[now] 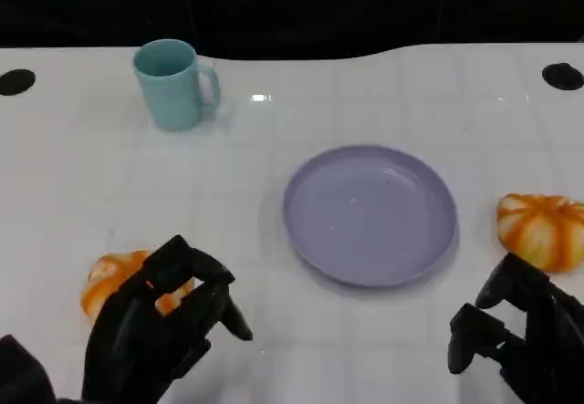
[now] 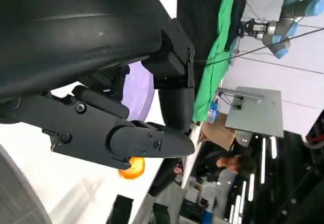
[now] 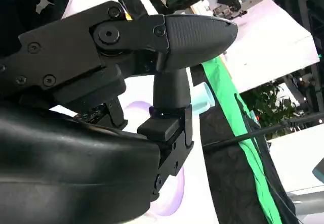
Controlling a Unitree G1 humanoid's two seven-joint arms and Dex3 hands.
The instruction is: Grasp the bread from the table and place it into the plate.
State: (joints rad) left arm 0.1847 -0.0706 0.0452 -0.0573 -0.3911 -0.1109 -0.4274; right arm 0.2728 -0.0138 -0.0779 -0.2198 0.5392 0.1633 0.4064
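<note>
The round lavender plate [image 1: 370, 214] lies flat near the middle of the white table [image 1: 82, 176] with nothing on it, its surface smooth with a shallow raised rim. The teal mug [image 1: 172, 83] stands upright toward the far left, handle turned to the right; what is inside it cannot be seen. Two pieces of bread lie on the table, both rounded, glossy and orange with pale streaks. One bread [image 1: 109, 279] sits at the near left, well apart from the plate, and is partly covered by the left hand [image 1: 160, 326], whose black fingers curl down over its near side; they do not grip it. The other bread [image 1: 542, 229] lies at the right edge, just beside the plate's right rim. The right hand [image 1: 520, 336] rests near it, fingers loosely bent and apart, holding nothing.
</note>
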